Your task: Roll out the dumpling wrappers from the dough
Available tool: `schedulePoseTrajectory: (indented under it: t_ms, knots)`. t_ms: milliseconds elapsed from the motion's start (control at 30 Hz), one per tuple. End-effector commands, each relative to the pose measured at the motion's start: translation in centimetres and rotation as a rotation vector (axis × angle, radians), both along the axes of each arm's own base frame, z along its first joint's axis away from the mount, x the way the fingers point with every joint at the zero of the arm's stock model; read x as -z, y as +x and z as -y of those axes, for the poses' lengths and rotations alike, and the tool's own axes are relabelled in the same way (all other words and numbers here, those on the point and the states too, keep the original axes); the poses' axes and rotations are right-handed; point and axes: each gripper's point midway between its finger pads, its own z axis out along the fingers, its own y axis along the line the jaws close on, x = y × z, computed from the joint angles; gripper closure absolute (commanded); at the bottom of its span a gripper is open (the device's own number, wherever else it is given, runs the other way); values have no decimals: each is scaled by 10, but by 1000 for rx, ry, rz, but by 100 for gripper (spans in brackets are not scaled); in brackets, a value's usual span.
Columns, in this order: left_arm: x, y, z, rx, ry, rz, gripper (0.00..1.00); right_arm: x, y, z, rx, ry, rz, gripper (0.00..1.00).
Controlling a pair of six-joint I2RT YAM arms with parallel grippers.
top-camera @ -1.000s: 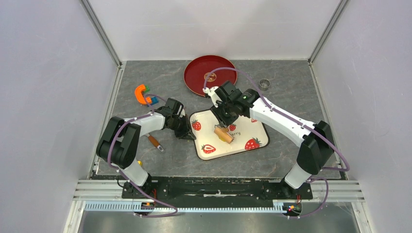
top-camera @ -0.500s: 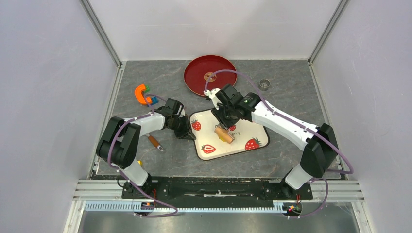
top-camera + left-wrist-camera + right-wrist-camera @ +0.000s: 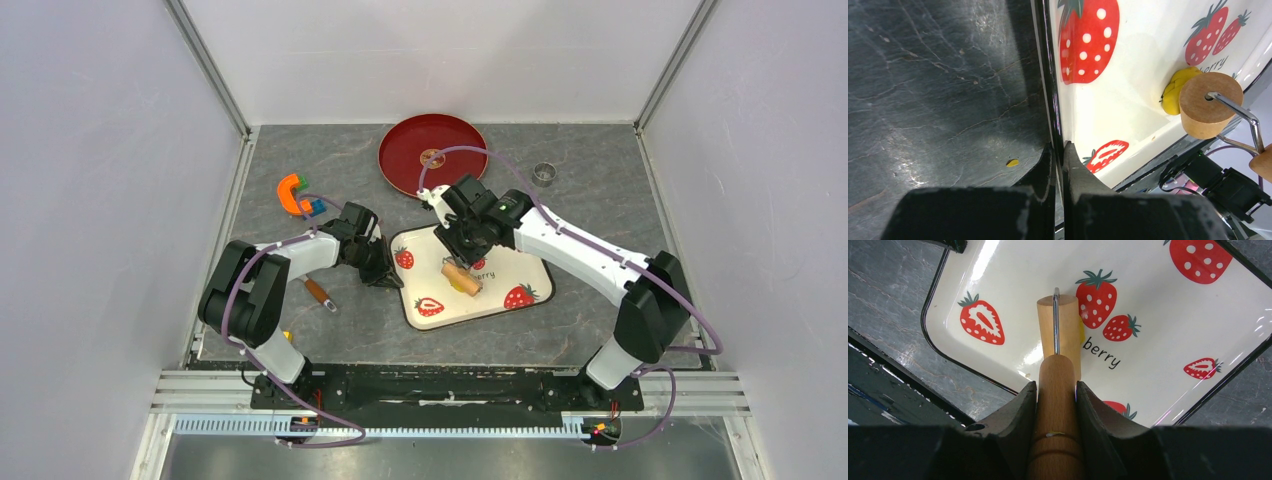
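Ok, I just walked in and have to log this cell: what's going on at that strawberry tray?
The right gripper holds a wooden roller by its handle, and the roller sits on a lump of yellow dough on the tray. The left gripper is pinched shut on the tray's left rim, apparently steadying it. A small round design is printed on the red plate behind.

Dark grey marbled table (image 3: 330,170): strawberry tray (image 3: 470,305) at centre, red plate (image 3: 455,135) at 12 o'clock, small metal ring (image 3: 544,172) at 2, orange-blue piece (image 3: 292,193) at 10, wooden-handled tool (image 3: 318,293) at 8, yellow crumb (image 3: 1012,162) just beside the tray's edge
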Motion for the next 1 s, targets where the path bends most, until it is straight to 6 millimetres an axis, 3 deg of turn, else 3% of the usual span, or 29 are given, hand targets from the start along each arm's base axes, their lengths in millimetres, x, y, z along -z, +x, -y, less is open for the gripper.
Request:
schedulePoseTrajectory:
  t_ms: [0, 433, 667, 967]
  knots:
    - [16, -13, -18, 51, 91, -13, 98, 68, -50, 43, -29, -232, -252, 100]
    - [16, -13, -18, 50, 91, -13, 98, 84, -60, 51, -41, -259, -294, 100]
    - [16, -13, -18, 49, 92, -13, 98, 105, -67, 67, -27, -319, -308, 100]
    - [15, -13, -18, 49, 93, -11, 98, 119, -75, 70, -35, -341, -346, 100]
